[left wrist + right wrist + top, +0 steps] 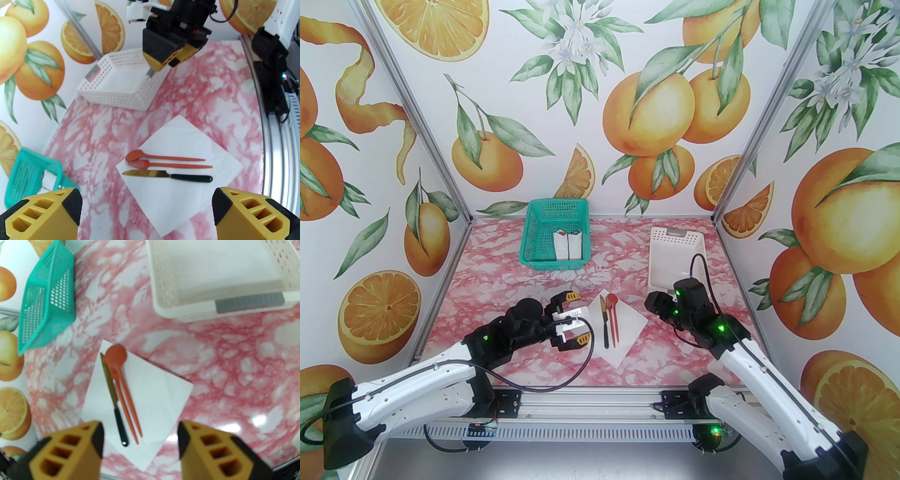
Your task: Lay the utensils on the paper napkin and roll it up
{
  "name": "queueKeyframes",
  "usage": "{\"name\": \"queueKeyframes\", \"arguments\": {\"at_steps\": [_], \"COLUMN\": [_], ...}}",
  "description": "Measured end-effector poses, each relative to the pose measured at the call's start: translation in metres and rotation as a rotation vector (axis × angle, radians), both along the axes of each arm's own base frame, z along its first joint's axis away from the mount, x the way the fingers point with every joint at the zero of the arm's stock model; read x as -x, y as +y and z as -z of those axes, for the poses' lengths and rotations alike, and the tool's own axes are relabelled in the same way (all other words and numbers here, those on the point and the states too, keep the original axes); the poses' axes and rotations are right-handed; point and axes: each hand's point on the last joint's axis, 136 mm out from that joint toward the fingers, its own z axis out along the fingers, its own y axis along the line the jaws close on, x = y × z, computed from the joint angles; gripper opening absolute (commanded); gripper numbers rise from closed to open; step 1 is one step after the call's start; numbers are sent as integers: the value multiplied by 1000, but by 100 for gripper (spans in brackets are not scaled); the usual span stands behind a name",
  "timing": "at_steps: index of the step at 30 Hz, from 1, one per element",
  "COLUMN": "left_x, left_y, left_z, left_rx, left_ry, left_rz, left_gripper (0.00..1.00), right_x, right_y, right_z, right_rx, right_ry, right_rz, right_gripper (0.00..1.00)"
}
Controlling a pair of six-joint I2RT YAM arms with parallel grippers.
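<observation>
The paper napkin (628, 323) lies flat as a white diamond at the table's near middle. On its left half the utensils lie side by side: an orange spoon (614, 300), an orange fork (610, 309) and a dark-handled knife (605, 328). My left gripper (575, 318) hovers open just left of the napkin, its yellow fingers spread. In the left wrist view the knife (164, 174), fork (150, 164) and spoon (138, 155) lie ahead of the open left gripper (146, 208). My right gripper (140, 441) is open just right of the napkin (159, 392), nothing between its fingers.
A teal basket (534, 234) at the back left holds two white wrapped bundles (569, 244). A white basket (675, 234) stands at the back right, just behind the right arm. Aluminium posts and orange-printed walls enclose the pink marbled table (497, 290).
</observation>
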Motion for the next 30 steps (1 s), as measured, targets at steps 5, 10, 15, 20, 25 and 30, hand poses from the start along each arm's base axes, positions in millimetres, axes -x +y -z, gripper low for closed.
{"name": "queueKeyframes", "arguments": {"at_steps": [5, 10, 15, 20, 25, 30], "left_x": [17, 20, 26, 34, 45, 54], "left_y": [-12, -15, -21, -27, -39, -56], "left_z": [47, 71, 92, 111, 129, 143], "left_rx": [-185, -277, -337, -383, -424, -451], "left_ry": [-5, -17, -2, 11, 16, 14], "left_rz": [58, 67, 92, 122, 162, 198], "left_gripper": [90, 90, 91, 92, 93, 93], "right_x": [8, 9, 10, 12, 13, 14], "right_y": [-13, -18, -19, -20, -20, -20], "right_z": [0, -2, -3, -3, -3, 2], "right_rx": [-54, -82, -94, -96, -97, -95], "right_ry": [-32, -46, -53, -52, -49, -39], "right_rz": [74, 110, 121, 124, 125, 127], "right_gripper": [74, 75, 75, 75, 75, 75]}}
